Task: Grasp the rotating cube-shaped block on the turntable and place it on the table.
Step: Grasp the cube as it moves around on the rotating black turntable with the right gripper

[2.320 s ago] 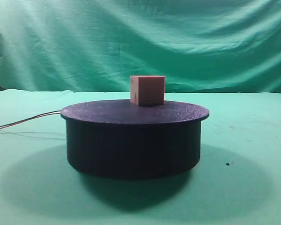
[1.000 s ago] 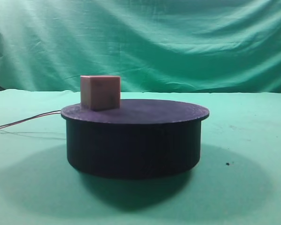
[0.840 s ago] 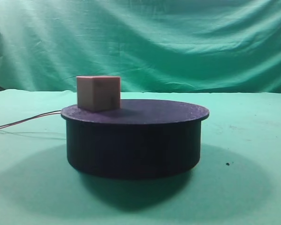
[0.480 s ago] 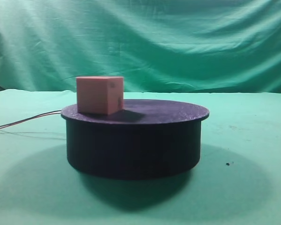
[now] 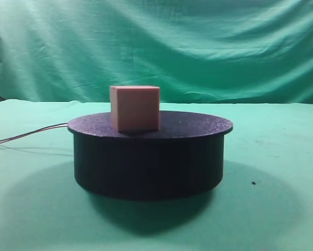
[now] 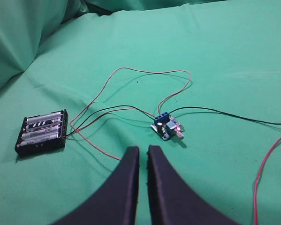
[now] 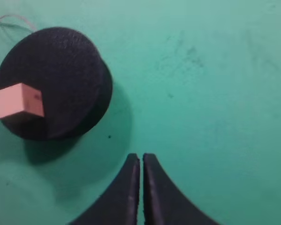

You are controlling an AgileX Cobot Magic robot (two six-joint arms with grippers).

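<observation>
The pinkish-tan cube-shaped block (image 5: 135, 108) stands on the black turntable (image 5: 148, 157), left of centre near its front edge, on the light green table (image 5: 271, 209). In the right wrist view the block (image 7: 18, 101) sits at the left rim of the turntable (image 7: 60, 70). My right gripper (image 7: 141, 158) is shut and empty, above the table to the right of the turntable. My left gripper (image 6: 141, 149) is shut and empty, over bare cloth near the wiring. No gripper shows in the exterior view.
Thin wires (image 5: 25, 135) run left from the turntable. The left wrist view shows a black battery holder (image 6: 41, 132), a small blue circuit board (image 6: 166, 127), and red and black wires (image 6: 145, 75) on the cloth. A darker green draped backdrop (image 5: 156, 47) hangs behind.
The block has ridden the turntable from the back centre round to the left rim and now toward the front, turning as it goes. No gripper appears in the exterior view.
</observation>
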